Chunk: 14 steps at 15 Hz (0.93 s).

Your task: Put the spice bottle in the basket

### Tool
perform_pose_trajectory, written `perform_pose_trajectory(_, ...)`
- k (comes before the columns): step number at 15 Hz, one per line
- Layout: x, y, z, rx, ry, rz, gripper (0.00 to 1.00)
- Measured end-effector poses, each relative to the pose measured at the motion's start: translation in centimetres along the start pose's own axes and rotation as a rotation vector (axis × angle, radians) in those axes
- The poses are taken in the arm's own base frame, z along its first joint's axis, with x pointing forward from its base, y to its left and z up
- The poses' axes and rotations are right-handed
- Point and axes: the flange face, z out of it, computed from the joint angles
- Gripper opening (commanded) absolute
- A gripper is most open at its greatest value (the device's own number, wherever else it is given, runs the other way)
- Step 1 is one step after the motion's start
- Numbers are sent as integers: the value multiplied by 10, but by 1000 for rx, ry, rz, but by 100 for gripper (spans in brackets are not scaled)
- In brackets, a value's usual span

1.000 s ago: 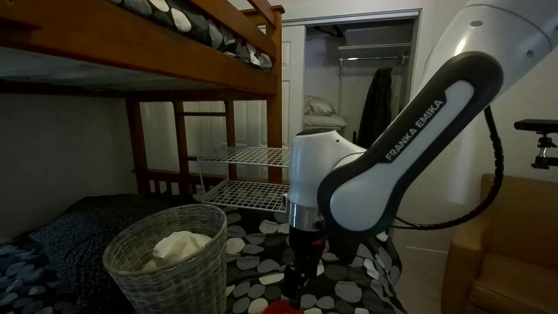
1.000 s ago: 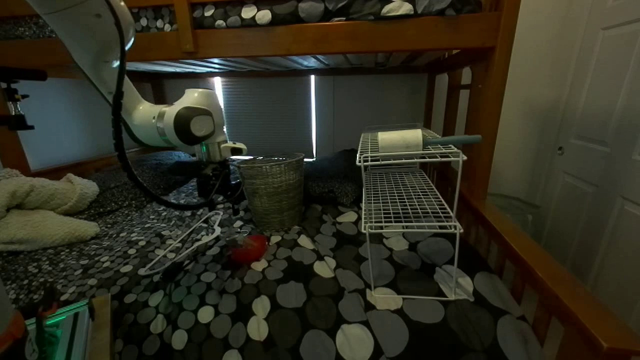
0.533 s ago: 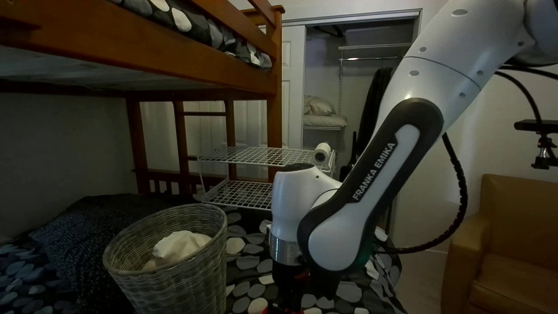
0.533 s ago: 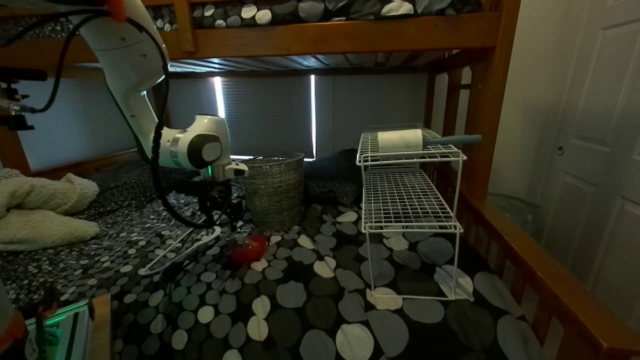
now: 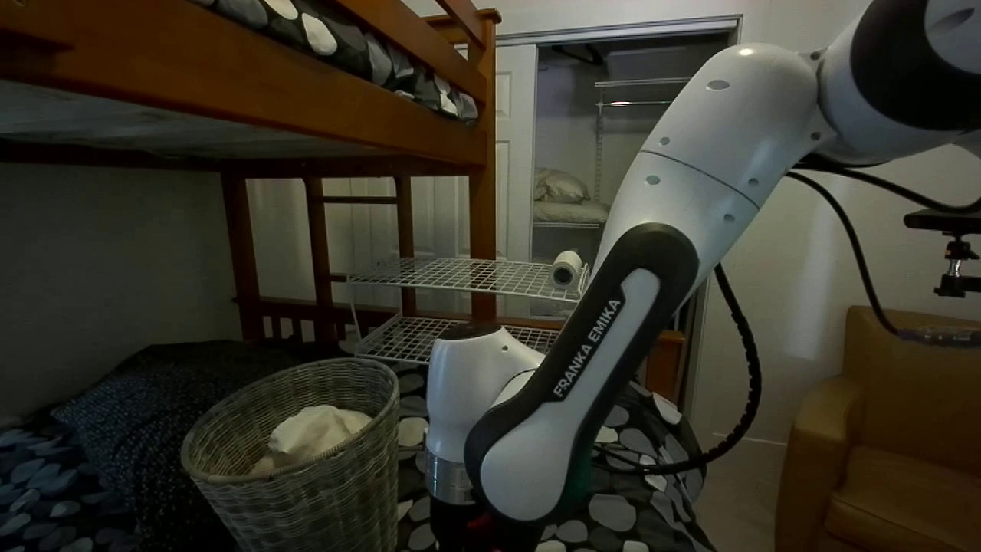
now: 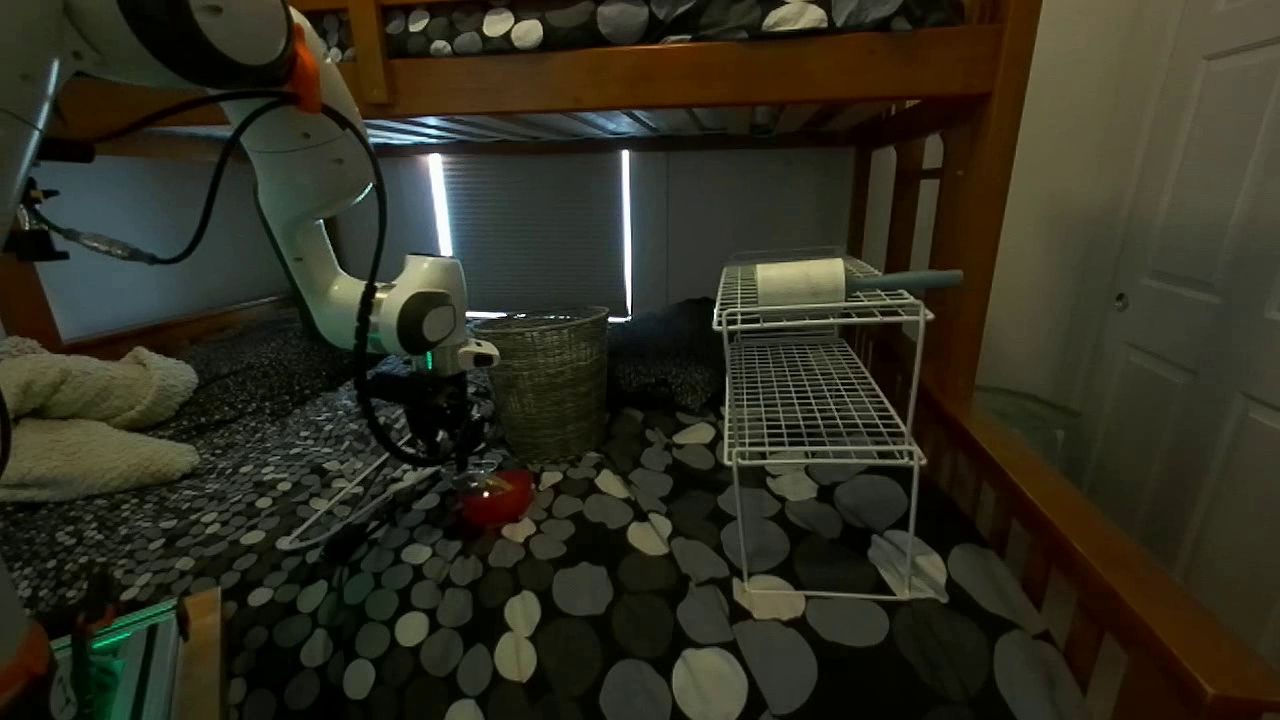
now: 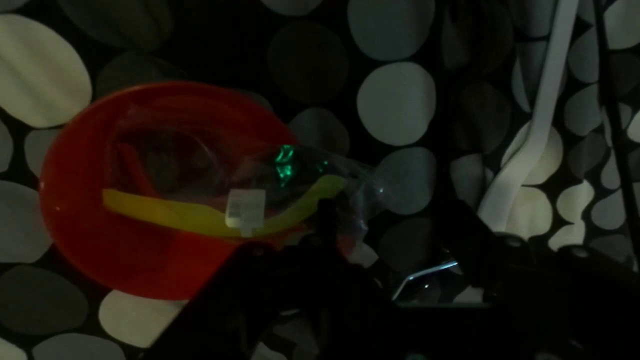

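The woven wicker basket [image 5: 329,498] stands on the bed with white cloth inside; it also shows in an exterior view [image 6: 550,390]. My gripper [image 6: 462,455] is low over the bed, in front of the basket and beside a red bowl [image 6: 497,498]. In the wrist view my gripper [image 7: 390,212] is open, its dark fingers apart. A shiny clear edge [image 7: 425,272] shows low between the fingers; I cannot tell what it is. The red bowl [image 7: 125,255] lies left of the fingers. I cannot make out the spice bottle in any view.
A clear bag [image 7: 245,210] with a yellow strip lies in the bowl, close to the left finger. A white hanger [image 7: 535,130] lies right of the fingers. A white wire rack [image 6: 825,400] and a fleece blanket [image 6: 100,430] stand farther off. The upper bunk [image 6: 680,80] hangs above.
The arm has come lower in both exterior views and shifted toward the red bowl and basket. The basket, bowl and rack have not moved.
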Motion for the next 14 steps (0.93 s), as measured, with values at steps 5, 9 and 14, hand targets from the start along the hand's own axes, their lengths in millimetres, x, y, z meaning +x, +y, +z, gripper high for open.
perform_pose_trajectory(5, 15, 4, 4, -28, 16, 27, 0)
perform_pose_trajectory(9, 18, 4, -5, -30, 31, 36, 0)
perform_pose_trajectory(14, 6, 3, -44, 13, 46, 48, 0)
